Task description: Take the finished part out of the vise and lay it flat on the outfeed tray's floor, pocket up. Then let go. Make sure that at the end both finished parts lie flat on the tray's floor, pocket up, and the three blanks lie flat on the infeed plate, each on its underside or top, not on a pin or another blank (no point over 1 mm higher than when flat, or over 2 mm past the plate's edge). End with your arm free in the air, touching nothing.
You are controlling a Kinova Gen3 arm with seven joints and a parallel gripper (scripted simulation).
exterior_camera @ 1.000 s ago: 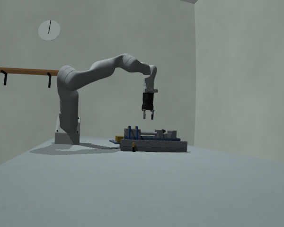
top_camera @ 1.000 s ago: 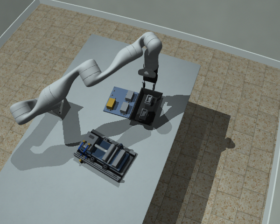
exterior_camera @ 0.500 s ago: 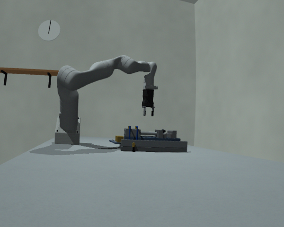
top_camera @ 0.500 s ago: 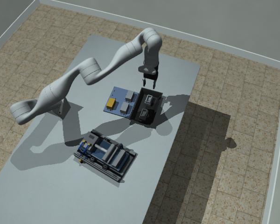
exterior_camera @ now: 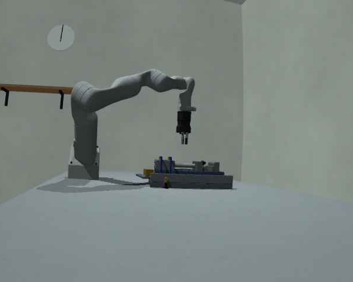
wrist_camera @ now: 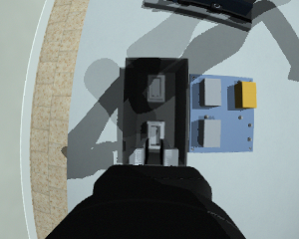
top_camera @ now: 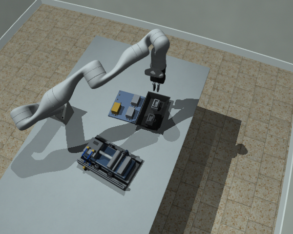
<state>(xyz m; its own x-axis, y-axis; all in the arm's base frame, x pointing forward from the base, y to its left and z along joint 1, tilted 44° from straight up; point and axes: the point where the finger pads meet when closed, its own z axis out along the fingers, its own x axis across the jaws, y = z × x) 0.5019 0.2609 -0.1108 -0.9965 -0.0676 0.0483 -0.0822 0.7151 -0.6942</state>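
Observation:
The black outfeed tray (top_camera: pixel 159 93) (wrist_camera: pixel 126 107) holds two grey parts lying on its floor. The part at the far end (top_camera: pixel 156 103) (wrist_camera: pixel 155 131) lies flat with its dark pocket facing up, right below my gripper. The second part (top_camera: pixel 150 118) (wrist_camera: pixel 156 88) lies at the near end. My gripper (top_camera: pixel 156 87) (exterior_camera: pixel 184 141) (wrist_camera: pixel 153 147) hangs well above the tray, its fingers drawn close together with nothing between them. The vise (top_camera: pixel 111 161) (exterior_camera: pixel 190 174) stands at the table's near side with nothing between its jaws.
A blue pallet (top_camera: pixel 123 98) (wrist_camera: pixel 245 133) lies against the tray's left side, bearing two grey blocks (top_camera: pixel 135 100) (top_camera: pixel 130 112) and a yellow block (top_camera: pixel 115 107) (wrist_camera: pixel 245 95). The arm's base (top_camera: pixel 63 111) stands to the left.

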